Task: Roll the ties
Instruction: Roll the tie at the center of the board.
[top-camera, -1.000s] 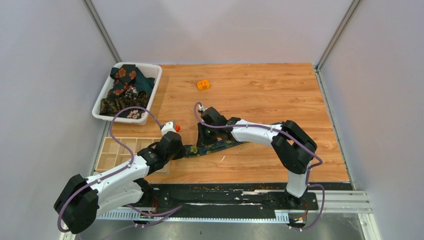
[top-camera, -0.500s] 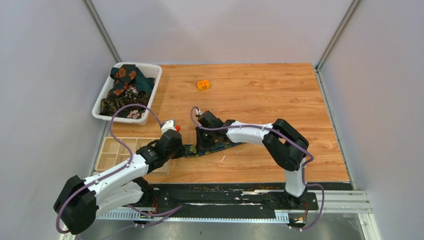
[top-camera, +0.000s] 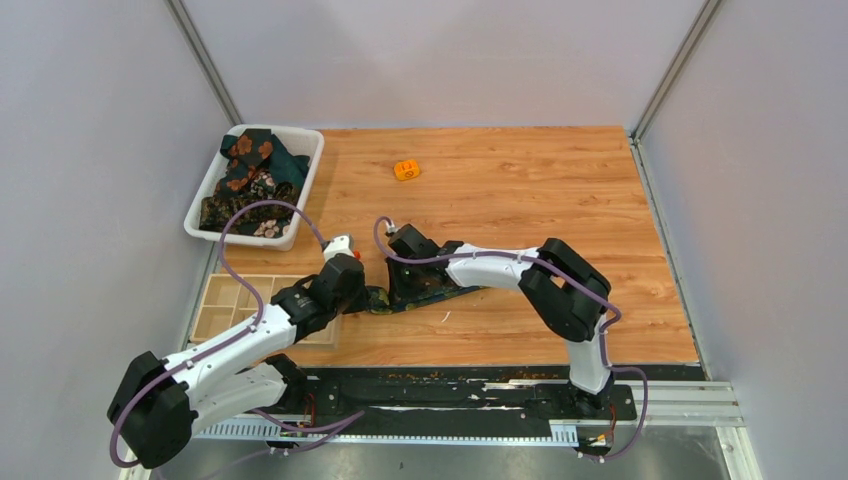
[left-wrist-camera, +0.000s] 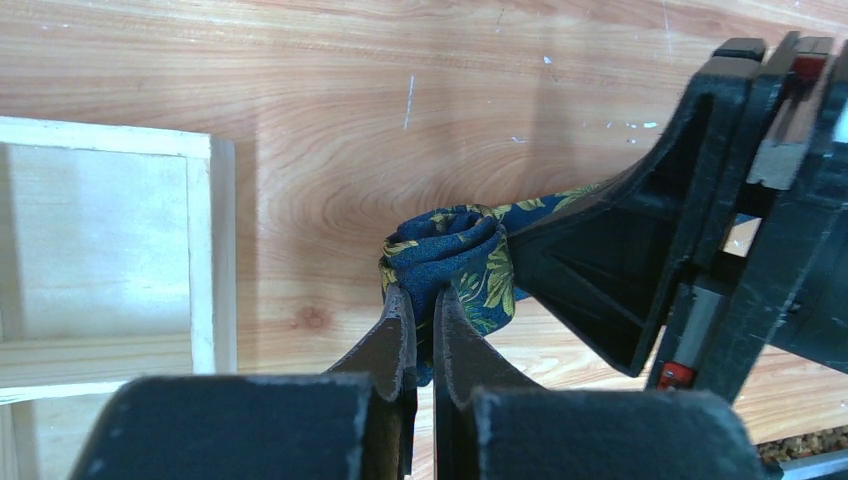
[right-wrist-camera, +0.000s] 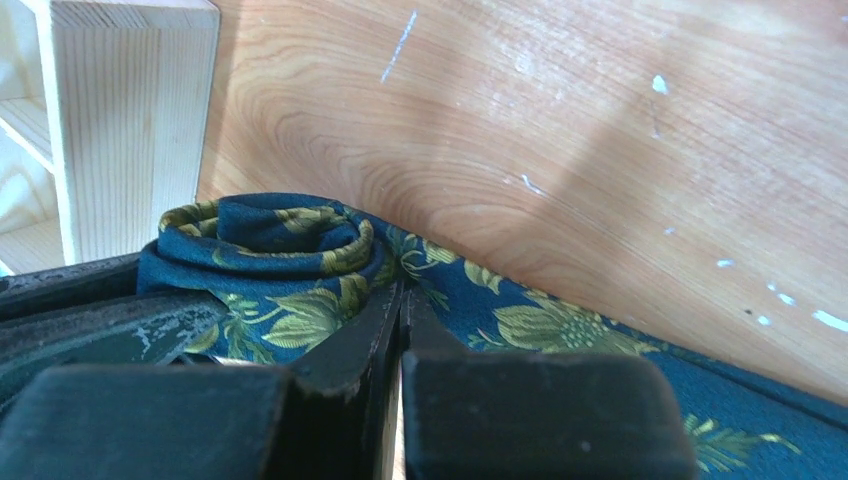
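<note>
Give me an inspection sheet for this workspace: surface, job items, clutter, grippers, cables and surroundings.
Surface: wood table, scattered white specks.
Job's things: navy tie with one end rolled and the rest flat on the table; more ties heaped in the bin.
Clutter: orange piece on the far side; divided tray at the left edge; crumbs on the near rail.
Grippers: left gripper shut on the tie's rolled end; right gripper shut, tips pressed on the tie beside the roll.
Cables: purple cables loop off both arms; no snag seen.
Surroundings: grey walls and metal posts; nothing else seen.
</note>
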